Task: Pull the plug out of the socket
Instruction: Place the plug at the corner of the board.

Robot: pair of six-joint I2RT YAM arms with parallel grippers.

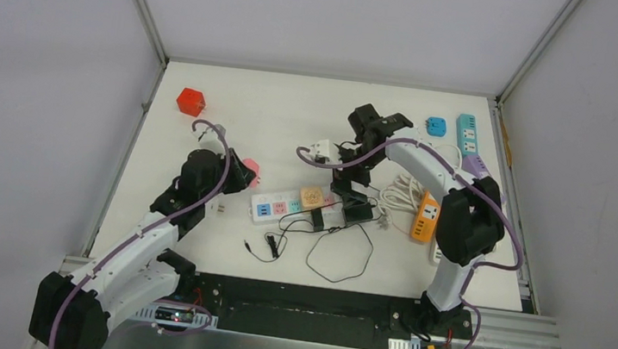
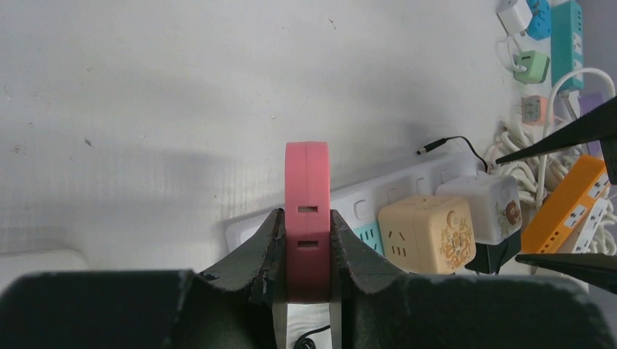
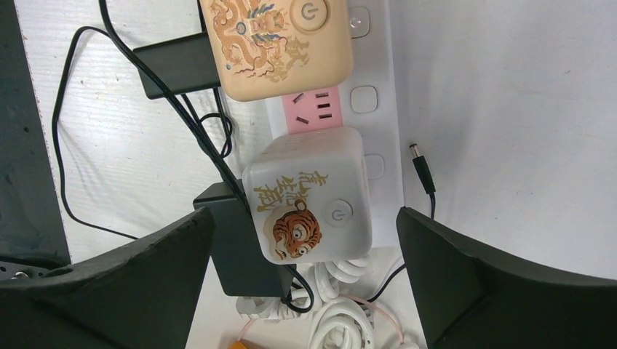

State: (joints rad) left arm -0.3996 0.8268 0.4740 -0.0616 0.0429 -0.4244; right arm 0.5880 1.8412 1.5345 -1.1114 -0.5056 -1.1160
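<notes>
Left gripper point(image 2: 306, 222): closed tight on the pink plug point(image 2: 306, 189), one finger pressed against each flat side.
Pink plug: held upright in the centre of the left wrist view, two slots facing the camera. From above it sits left of centre, near the left end of the power strip point(image 2: 407, 180) and in none of its sockets.
Power strip: white and long, lying across the middle of the table point(image 1: 295, 112) in the overhead view, slightly slanted.
On the strip: a beige cube point(image 3: 276, 43) with a dragon print, and next to it a white cube point(image 3: 309, 196) with a tiger print. One pink socket shows between them.
Right gripper point(image 3: 304, 218): spread wide and holding nothing, a finger on either side of the white cube without touching it.
Black adapter point(image 3: 236, 254): right against the white cube, lower left of centre in the right wrist view, thin black cables running off it.
Cable tip point(image 3: 420, 163): loose on the table, just beside the strip.
Further off: a red cube point(image 1: 190, 100) at upper left, an orange strip point(image 1: 428, 216) and a teal strip point(image 1: 467, 134) at right.
</notes>
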